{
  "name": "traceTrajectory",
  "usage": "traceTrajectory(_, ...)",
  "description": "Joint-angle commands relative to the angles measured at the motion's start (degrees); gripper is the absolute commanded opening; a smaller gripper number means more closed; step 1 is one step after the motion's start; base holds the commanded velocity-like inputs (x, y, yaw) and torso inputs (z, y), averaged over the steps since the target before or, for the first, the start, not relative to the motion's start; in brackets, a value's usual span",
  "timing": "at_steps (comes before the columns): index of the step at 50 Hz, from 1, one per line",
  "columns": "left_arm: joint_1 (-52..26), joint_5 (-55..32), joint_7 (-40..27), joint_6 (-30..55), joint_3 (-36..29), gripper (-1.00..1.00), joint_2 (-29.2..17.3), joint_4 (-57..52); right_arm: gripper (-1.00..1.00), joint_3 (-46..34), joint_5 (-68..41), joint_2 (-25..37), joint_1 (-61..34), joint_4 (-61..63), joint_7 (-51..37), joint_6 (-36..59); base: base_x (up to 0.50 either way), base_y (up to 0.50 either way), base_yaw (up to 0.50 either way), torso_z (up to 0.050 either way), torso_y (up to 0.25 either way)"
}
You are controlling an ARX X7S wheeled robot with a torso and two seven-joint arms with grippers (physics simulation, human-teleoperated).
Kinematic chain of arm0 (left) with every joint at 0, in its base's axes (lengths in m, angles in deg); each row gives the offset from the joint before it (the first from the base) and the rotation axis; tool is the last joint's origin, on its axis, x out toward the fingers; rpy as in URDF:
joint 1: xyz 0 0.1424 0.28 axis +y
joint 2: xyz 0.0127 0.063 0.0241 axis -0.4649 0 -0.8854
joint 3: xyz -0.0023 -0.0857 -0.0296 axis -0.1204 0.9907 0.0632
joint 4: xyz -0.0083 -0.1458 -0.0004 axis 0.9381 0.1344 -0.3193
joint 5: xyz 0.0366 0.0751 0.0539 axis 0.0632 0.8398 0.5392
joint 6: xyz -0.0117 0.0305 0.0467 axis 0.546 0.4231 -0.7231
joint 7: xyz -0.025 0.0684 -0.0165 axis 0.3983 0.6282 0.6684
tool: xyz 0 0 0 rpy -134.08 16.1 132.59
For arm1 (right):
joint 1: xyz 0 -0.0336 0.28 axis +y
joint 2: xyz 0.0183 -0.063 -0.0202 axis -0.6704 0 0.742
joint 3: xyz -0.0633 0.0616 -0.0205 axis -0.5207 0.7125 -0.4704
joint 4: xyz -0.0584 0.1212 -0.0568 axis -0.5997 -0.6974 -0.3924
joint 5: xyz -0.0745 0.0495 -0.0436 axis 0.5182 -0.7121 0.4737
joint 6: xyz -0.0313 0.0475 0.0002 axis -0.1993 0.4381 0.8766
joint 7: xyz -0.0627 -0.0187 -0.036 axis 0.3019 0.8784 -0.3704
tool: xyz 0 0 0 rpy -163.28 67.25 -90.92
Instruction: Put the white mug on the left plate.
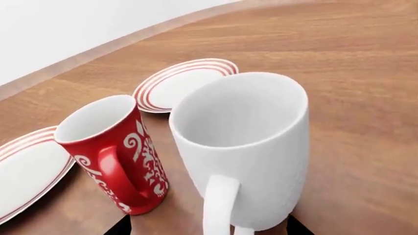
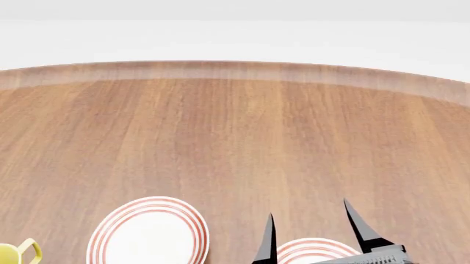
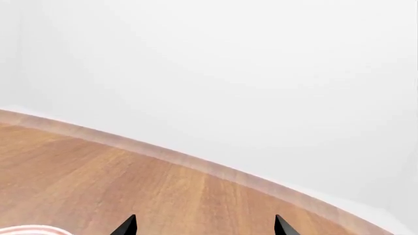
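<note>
Standing upright on the wooden table (image 1: 353, 98), the white mug (image 1: 251, 147) fills the left wrist view, its handle (image 1: 219, 205) turned toward the camera. Two dark fingertips of the left gripper (image 1: 205, 227) show at either side of the mug's base, one by the red mug and one at the far side, so the jaws are spread wide around the base; whether they touch it cannot be told. The red mug (image 1: 117, 152) with white swirls leans just beside the white mug, with a clear strip of table between them. Behind them lies one ringed plate (image 1: 179, 85), and another plate (image 1: 29, 169) sits beside the red mug. In the head view the left plate (image 2: 149, 231) rests flat on the table, with a yellow handle (image 2: 26, 250) of another mug at the picture's edge near it. The right gripper (image 2: 312, 234) hangs over the right plate (image 2: 312, 250), its two fingers parted and empty. The white mug is not on either plate.
</note>
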Motion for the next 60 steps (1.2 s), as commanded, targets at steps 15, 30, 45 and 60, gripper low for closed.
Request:
traceTrajectory(15, 0.33, -0.47, -0.41, 0.31, 0.08, -1.00, -0.82, -1.75, 1.00, 0.44, -0.88, 0.43, 0.48, 0.12, -0.63, -0.61, 0.00, 0.00, 0.00, 0.000, 0.000)
traceTrajectory(30, 7.16, 4.93, -10.33, -5.70, 3.59, -1.00, -5.33, -8.52, 1.00, 0.27, -1.16, 0.57, 0.62, -0.72, -0.97, -1.49, 0.00, 0.00, 0.00, 0.000, 0.000)
traceTrajectory(45, 13.34, 11.07, -18.98, -7.17, 7.57, -1.00, -10.14, -18.41, 1.00, 0.08, -1.46, 0.68, 0.77, -1.54, -1.29, -2.35, 0.00, 0.00, 0.00, 0.000, 0.000)
traceTrajectory(60, 15.67, 12.08, -24.25, -10.01, 10.03, -1.00, -12.72, -20.83, 1.00, 0.29, -1.92, 0.90, 0.75, -2.17, -1.60, -2.87, 0.00, 0.00, 0.00, 0.000, 0.000)
